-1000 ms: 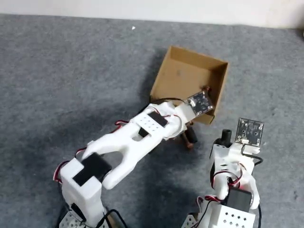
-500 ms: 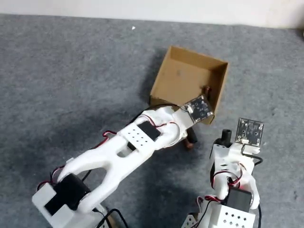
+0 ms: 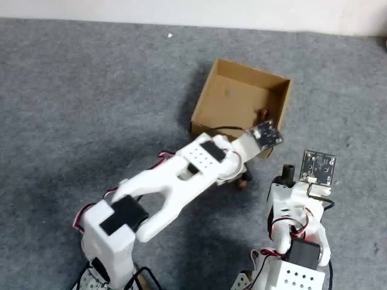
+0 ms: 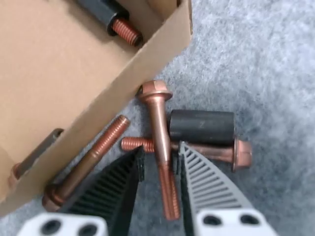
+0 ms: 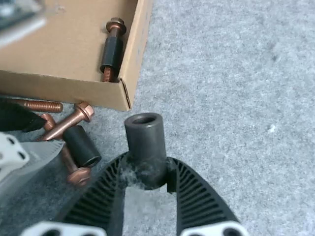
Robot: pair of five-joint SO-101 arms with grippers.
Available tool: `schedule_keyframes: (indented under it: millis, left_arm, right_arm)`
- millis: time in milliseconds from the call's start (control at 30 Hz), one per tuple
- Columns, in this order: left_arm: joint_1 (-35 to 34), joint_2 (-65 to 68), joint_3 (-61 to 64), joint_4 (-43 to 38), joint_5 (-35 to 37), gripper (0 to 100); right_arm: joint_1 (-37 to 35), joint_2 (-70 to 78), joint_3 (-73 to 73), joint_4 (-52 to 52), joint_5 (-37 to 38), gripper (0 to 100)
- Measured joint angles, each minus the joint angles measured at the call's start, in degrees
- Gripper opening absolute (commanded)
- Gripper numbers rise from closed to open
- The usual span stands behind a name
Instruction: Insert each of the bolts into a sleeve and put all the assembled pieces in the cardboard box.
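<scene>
High view, clock directions read on that view.

- Surface (image 3: 91, 90): grey, carpet-like.
- Cardboard box (image 3: 233, 99): sits toward 1 o'clock and is open on top.
- 2 assembled pieces lie inside the box, 1 against its 3 o'clock wall and 1 against its 6 o'clock wall. Each is a bolt through a black sleeve, the first seen in the right wrist view (image 5: 112, 49) and the left wrist view (image 4: 110, 14).
- Left arm: comes in from 7 o'clock, with its wrist over the loose parts just outside the box's 5 o'clock corner.
- Left pincer (image 4: 160, 157): fingers narrowly apart, straddling the shaft of the middle bolt (image 4: 156, 118). 1 finger is about touching the shaft and a slim gap shows at the other, so it is not clamped.
- The middle bolt lies across the top of the second bolt with its head just beside the box wall.
- Second bolt (image 4: 206, 150): flat on the surface, crossing the middle bolt and touching the loose sleeve (image 4: 202, 127), which lies on its side.
- Third bolt (image 4: 88, 162): flat on the surface along the outside of the box wall.
- Right arm: at 5 o'clock.
- Right pincer (image 5: 146, 169): clamped on the lower end of the upright sleeve (image 5: 145, 140). The sleeve's bore faces up and it is held above the surface, near the box corner but apart from it. It also appears in the high view (image 3: 287, 173).
</scene>
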Motion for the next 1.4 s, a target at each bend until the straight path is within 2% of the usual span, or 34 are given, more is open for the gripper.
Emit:
schedule_keyframes:
  millis: [167, 333, 533, 767, 1100, 1400]
  left_arm:
    - [0.1, 3.6, -5.7, 4.0, 0.0, 0]
    - [0.6, 4.1, -6.2, 4.7, -0.1, 0]
    - [0.7, 1.8, -6.3, 9.5, -0.1, 0]
    - [0.3, -14.3, 5.5, 10.7, 0.0, 0]
    - [-12.1, -35.2, 22.2, 10.8, 0.0, 0]
    - [-13.3, -58.9, 31.9, 10.8, 6.1, 0]
  right_arm:
    - [0.0, 0.0, 0.0, 0.0, 0.0, 0.5]
    - [0.0, 0.0, 0.0, 0.0, 0.0, 0.5]
    - [0.0, 0.0, 0.0, 0.0, 0.0, 0.5]
    - [0.0, 0.0, 0.0, 0.0, 0.0, 0.5]
    - [-0.1, -0.1, 0.5, 0.0, 0.0, 0.5]
    - [-11.6, -0.2, 0.5, 0.0, 0.0, 0.5]
